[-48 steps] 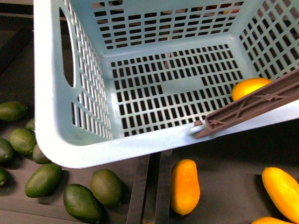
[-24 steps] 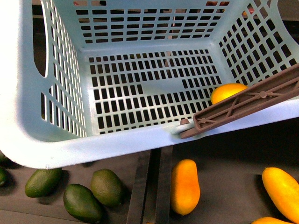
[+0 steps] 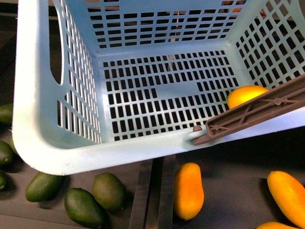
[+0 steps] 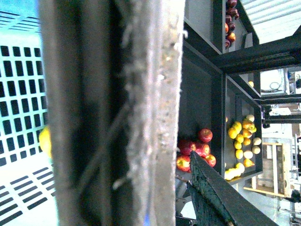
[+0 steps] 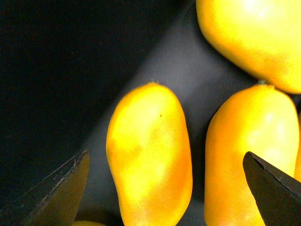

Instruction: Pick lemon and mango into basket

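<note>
- The right gripper (image 5: 164, 188) is spread wide and holds nothing; its two dark fingertips (image 5: 59, 186) stand on either side of the mango (image 5: 149, 160) without touching it.
- That mango lies on a dark tray (image 5: 61, 70), with a second mango (image 5: 249, 155) just beside it and a third mango (image 5: 254, 37) near its stem end.
- In the left wrist view, one dark finger of the left gripper (image 4: 207, 188) shows beside a blurred, fuzzy brown strip (image 4: 155, 113) that fills the middle. Whether it is clamped cannot be told.
- The basket (image 3: 95, 155) sits tilted, and its near rim covers part of the tray in the front view.
- The lemon (image 3: 245, 94) rests on the basket's slotted floor in the near right corner, partly hidden by the brown handle (image 3: 257, 114).
- Below the rim, an orange fruit (image 3: 188, 191) lies just beside a dark rail (image 3: 153, 195), and another long yellow fruit (image 3: 288, 195) lies toward the tray's right edge.
- Green fruits (image 3: 83, 206) crowd the near left corner.
- A few red apples (image 4: 195, 150) lie in a far bin.
</note>
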`<act>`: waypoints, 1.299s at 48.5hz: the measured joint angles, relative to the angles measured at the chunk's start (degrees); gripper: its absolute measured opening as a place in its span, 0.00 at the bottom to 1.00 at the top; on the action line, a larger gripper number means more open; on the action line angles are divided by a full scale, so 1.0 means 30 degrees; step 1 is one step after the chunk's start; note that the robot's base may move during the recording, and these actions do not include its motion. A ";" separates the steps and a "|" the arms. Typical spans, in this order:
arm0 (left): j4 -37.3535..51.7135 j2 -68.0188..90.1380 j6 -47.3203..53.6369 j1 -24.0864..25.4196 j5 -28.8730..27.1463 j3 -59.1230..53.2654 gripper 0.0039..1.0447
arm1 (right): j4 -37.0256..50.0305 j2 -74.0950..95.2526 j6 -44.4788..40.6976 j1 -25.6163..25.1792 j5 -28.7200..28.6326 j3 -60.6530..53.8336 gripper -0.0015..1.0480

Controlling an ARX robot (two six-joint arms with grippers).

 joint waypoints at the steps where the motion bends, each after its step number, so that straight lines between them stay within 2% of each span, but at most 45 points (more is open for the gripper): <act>1: 0.0000 0.0000 0.0000 0.0000 -0.0007 0.0000 0.28 | 0.0044 0.0189 0.0080 0.0087 -0.0007 0.0000 0.92; 54: 0.0000 0.0000 0.0022 0.0007 -0.0066 0.0000 0.28 | -0.1610 0.4073 0.2229 0.1362 0.0131 0.4014 0.92; 63: 0.0000 0.0000 0.0022 0.0007 -0.0051 0.0000 0.28 | -0.1698 0.4386 0.2353 0.1362 0.0189 0.4408 0.67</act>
